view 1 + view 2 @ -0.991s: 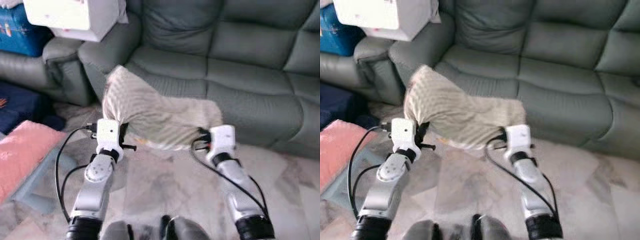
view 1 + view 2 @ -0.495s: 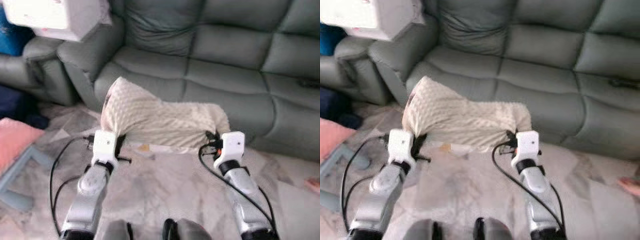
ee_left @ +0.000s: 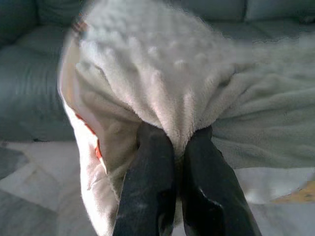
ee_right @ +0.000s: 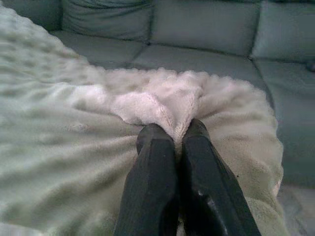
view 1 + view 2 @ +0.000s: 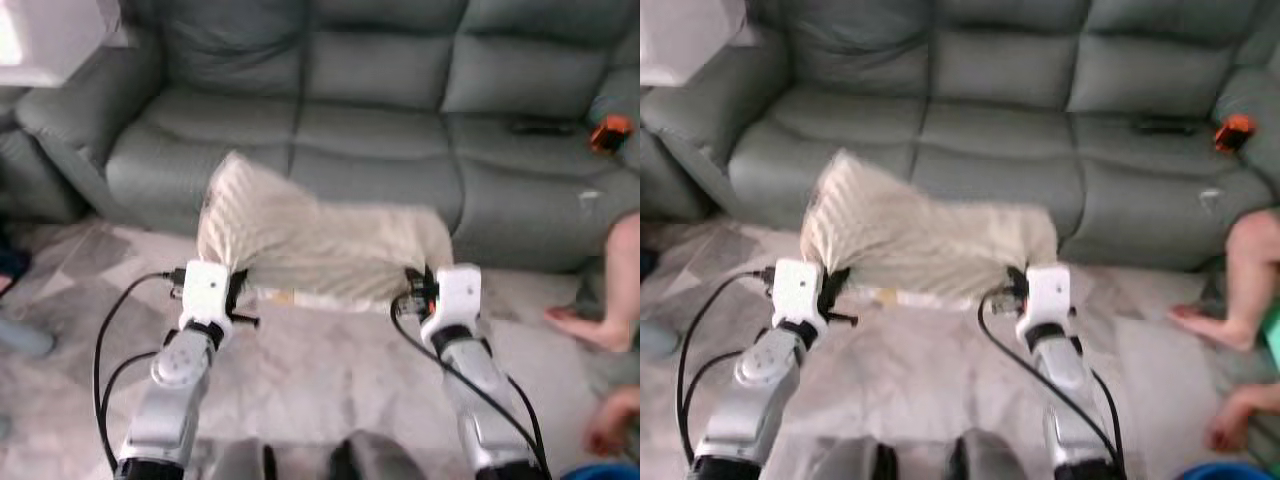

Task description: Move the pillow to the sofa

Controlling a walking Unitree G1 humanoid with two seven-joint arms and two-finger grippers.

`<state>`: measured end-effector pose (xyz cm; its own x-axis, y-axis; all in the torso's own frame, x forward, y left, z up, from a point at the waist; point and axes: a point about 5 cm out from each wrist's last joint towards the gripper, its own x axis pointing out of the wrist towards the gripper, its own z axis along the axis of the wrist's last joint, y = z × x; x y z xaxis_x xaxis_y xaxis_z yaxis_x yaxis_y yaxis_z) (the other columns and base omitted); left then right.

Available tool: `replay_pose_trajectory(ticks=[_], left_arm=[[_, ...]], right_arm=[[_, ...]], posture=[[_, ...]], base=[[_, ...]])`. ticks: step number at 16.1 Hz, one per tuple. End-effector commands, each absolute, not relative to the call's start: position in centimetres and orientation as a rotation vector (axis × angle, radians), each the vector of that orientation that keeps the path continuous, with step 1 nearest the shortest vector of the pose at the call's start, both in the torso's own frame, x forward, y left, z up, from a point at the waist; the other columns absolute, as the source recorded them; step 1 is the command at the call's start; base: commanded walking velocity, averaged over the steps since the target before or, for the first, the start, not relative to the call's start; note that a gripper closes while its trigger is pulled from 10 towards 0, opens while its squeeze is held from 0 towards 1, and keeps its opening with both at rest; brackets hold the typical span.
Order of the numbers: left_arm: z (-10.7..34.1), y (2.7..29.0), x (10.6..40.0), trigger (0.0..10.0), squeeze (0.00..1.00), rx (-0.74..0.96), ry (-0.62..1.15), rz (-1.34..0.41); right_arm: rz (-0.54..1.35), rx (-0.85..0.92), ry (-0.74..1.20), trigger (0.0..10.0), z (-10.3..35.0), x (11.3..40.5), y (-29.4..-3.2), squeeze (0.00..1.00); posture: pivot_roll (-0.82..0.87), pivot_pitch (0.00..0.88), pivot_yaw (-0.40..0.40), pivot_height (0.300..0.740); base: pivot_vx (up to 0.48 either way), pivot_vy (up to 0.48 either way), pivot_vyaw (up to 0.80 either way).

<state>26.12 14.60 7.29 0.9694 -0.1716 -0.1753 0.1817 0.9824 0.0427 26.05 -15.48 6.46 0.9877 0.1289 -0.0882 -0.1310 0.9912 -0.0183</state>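
— What has the left gripper (image 3: 174, 142) got?

— A fold of the cream fleece pillow (image 5: 320, 245); its two black fingers (image 3: 147, 187) are pressed together with the fabric pinched between them, at the pillow's left end, where that corner stands up higher than the rest.

— And how does the pillow lie?

— Its long axis runs across the view from the robot's left to its right, slung between the two arms; it hangs in the air above the pale marble floor (image 5: 330, 370), just in front of the grey-green leather sofa (image 5: 380, 130), its top edge overlapping the sofa's seat front; the left end rises, the middle sags a little.

— The right gripper (image 4: 174, 135)?

— Closed as well, fingers (image 4: 155, 177) tight on a bunched fold at the pillow's right end.

— Anything further right?

— An orange object (image 5: 610, 133) on the sofa's far right cushion; a person's bare foot (image 5: 585, 325) on the floor near the sofa's right end.
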Motion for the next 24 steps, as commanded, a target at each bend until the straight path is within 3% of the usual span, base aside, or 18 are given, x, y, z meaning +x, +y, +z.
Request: replay_pose_trajectory(ticks=[1,10,24], left_arm=[[7.6,14.6,26.1,10.0,0.0,0.053,0.158,-0.175],[8.4,13.7,26.0,10.0,0.0,-0.021,0.106,-0.235],[8.7,12.6,26.0,10.0,0.0,-0.064,0.096,-0.294]], right_arm=[[0.106,-0.039,0.063,10.0,7.1,26.4,-16.1,0.0],[0.105,-0.062,0.078,10.0,7.0,26.7,-15.9,0.0],[0.121,-0.043,0.081,10.0,7.0,26.8,-15.4,0.0]], posture=[[0.0,0.123,-0.003,0.74],[0.0,0.121,-0.009,0.74],[-0.01,0.127,-0.009,0.74]], base=[[0.0,-0.33,0.0],[0.0,0.0,0.0],[0.284,0.0,-0.04]])
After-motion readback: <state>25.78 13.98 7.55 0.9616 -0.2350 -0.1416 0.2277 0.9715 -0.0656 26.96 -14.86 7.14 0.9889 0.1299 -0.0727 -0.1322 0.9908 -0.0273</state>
